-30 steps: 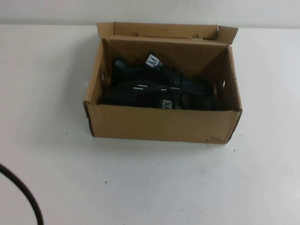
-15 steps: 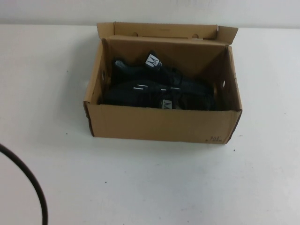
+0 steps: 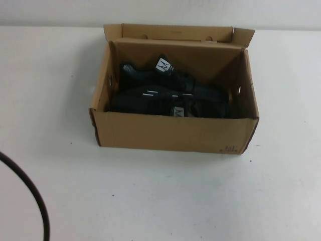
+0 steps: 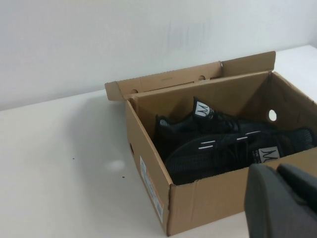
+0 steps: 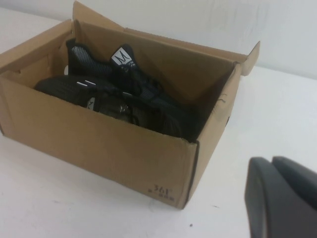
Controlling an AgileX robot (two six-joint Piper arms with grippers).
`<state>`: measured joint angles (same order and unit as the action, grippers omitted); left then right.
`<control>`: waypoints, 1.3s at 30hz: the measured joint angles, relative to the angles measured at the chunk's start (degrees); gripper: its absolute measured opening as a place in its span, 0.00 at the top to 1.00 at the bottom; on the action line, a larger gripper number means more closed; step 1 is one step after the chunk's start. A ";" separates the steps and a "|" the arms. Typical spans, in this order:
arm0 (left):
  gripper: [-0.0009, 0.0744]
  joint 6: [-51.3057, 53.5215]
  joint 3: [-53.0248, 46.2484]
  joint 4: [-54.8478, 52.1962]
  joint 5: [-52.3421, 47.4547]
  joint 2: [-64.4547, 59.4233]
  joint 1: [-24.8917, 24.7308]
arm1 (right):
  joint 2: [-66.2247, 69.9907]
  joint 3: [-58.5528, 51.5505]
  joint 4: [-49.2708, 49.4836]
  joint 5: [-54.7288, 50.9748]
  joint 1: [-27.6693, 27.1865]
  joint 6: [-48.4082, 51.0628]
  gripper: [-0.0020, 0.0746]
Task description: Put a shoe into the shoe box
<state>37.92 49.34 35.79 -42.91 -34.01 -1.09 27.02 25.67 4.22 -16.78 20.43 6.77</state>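
The brown cardboard shoe box (image 3: 170,133) stands open in the middle of the table, its lid flap folded back. Two black mesh shoes lie inside it side by side: one at the back (image 3: 145,76) with its white tongue label up, one at the front (image 3: 150,100). The left wrist view shows the box (image 4: 208,203) and the shoes (image 4: 213,153) beyond my left gripper (image 4: 277,171), which is shut and empty high above the table. My right gripper (image 5: 273,163) is shut and empty, off the box's (image 5: 99,139) right corner. Neither gripper shows in the high view.
A black cable (image 3: 30,193) curves across the white table (image 3: 160,201) at the near left. A pale wall runs behind the box.
The black cable at the near left has shifted a little. The box and shoes have not moved.
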 joint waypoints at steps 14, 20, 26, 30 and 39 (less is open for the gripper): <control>0.99 -0.14 0.00 -0.11 0.00 0.00 0.00 | 0.00 0.00 0.00 0.00 0.00 -0.09 0.99; 0.99 -0.14 0.00 -0.11 0.00 0.00 0.00 | 0.00 0.00 -0.10 0.00 0.00 -0.09 0.99; 0.99 -0.14 0.00 -0.11 0.00 0.00 0.00 | 0.00 0.00 -0.10 0.00 0.00 -0.09 0.99; 0.99 -0.14 0.00 -0.80 0.36 0.50 -0.40 | 0.00 0.00 -0.10 0.00 0.00 -0.09 1.00; 0.99 -0.14 -4.30 -2.43 8.11 11.66 -6.24 | 0.00 0.00 -0.10 0.00 0.00 -0.09 1.00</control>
<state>37.78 45.04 33.37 -34.80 -22.34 -7.32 27.02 25.67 4.12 -16.78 20.43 6.68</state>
